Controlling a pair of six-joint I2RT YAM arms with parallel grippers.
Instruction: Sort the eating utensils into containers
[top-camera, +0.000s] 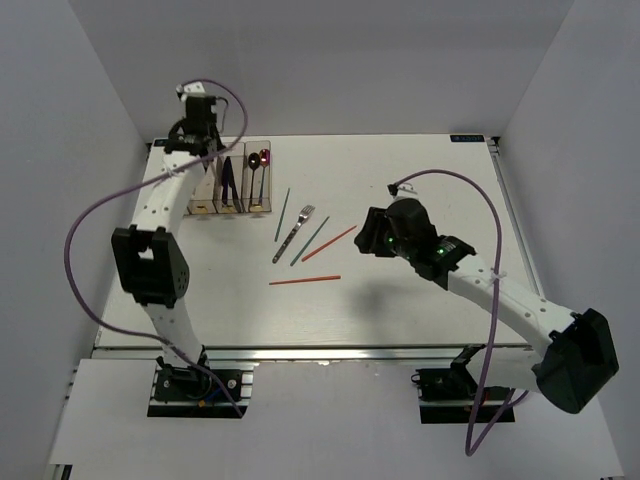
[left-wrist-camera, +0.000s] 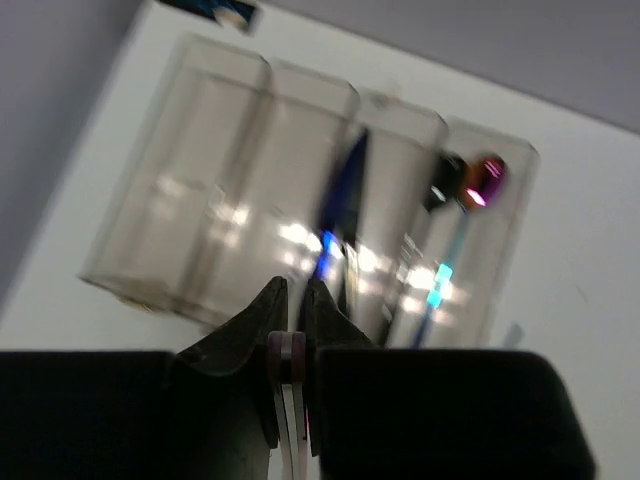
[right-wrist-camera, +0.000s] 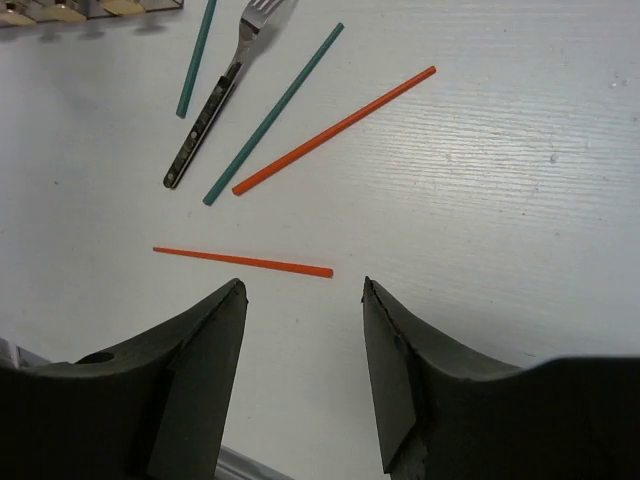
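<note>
The clear containers (top-camera: 232, 183) stand at the table's back left. In the left wrist view they (left-wrist-camera: 215, 200) show as a row of four: a dark blue knife (left-wrist-camera: 340, 195) is in the third, black and pink spoons (left-wrist-camera: 470, 185) in the fourth. My left gripper (left-wrist-camera: 295, 285) hovers over them (top-camera: 200, 130), shut on a slim silver utensil whose kind I cannot tell. My right gripper (right-wrist-camera: 303, 285) is open and empty above an orange chopstick (right-wrist-camera: 243, 262). A second orange chopstick (right-wrist-camera: 335, 130), two green chopsticks (right-wrist-camera: 272, 115) (right-wrist-camera: 196, 60) and a fork (right-wrist-camera: 215, 105) lie beyond.
The loose utensils lie in a cluster mid-table (top-camera: 305, 240), right of the containers. The containers' yellow-marked ends (right-wrist-camera: 60, 12) show at the top left of the right wrist view. White walls enclose the table on three sides.
</note>
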